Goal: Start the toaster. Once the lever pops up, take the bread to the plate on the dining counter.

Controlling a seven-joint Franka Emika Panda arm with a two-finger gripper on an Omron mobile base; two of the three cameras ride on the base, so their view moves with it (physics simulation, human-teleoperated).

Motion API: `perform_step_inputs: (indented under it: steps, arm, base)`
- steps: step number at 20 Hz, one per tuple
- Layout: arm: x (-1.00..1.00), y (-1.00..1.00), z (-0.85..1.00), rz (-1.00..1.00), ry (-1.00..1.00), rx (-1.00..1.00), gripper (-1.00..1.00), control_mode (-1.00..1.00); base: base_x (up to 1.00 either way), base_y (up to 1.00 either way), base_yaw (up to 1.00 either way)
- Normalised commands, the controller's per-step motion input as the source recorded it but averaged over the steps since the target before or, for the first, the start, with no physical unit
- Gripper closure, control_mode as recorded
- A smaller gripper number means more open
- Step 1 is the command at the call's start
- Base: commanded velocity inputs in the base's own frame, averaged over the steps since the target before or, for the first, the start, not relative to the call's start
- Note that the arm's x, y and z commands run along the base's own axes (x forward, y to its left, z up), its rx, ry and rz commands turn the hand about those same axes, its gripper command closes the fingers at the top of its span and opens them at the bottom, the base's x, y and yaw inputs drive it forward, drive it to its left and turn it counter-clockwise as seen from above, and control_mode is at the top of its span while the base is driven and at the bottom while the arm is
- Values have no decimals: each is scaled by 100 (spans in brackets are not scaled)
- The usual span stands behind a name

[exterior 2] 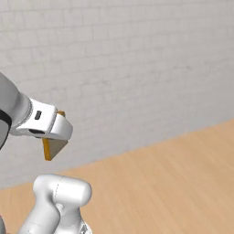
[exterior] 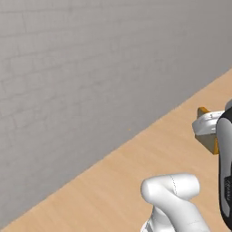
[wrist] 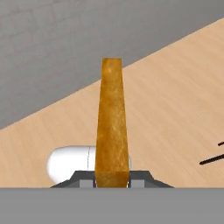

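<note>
Gripper (wrist: 112, 180) clamped on bread (wrist: 112, 127), slice edge-on, held above light wood floor (exterior 2: 173, 173), near grey brick wall (exterior 2: 128, 59). Risk: narrow grip on crust; slice may slip or tilt during transport to plate.

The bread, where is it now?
The bread is held edge-on in the gripper, raised above the wood floor near the grey wall; in the left base view it is at the right edge.
</note>
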Motion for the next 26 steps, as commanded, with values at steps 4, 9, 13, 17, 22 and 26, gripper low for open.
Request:
perform_step_inputs:
  steps: [4,9,13,17,22,26]
  arm:
    - [0,0,0,0,0,0,100,100]
    - [0,0,0,0,0,0,100,100]
    - [0,0,0,0,0,0,100,100]
    - [0,0,0,0,0,0,100,100]
    - [0,0,0,0,0,0,100,100]
    - [0,0,0,0,0,0,100,100]
  base:
    - [51,0,-48]
    - [49,0,-47]
    - [48,0,-46]
    - [56,0,-42]
    - [59,0,-36]
    - [62,1,-37]
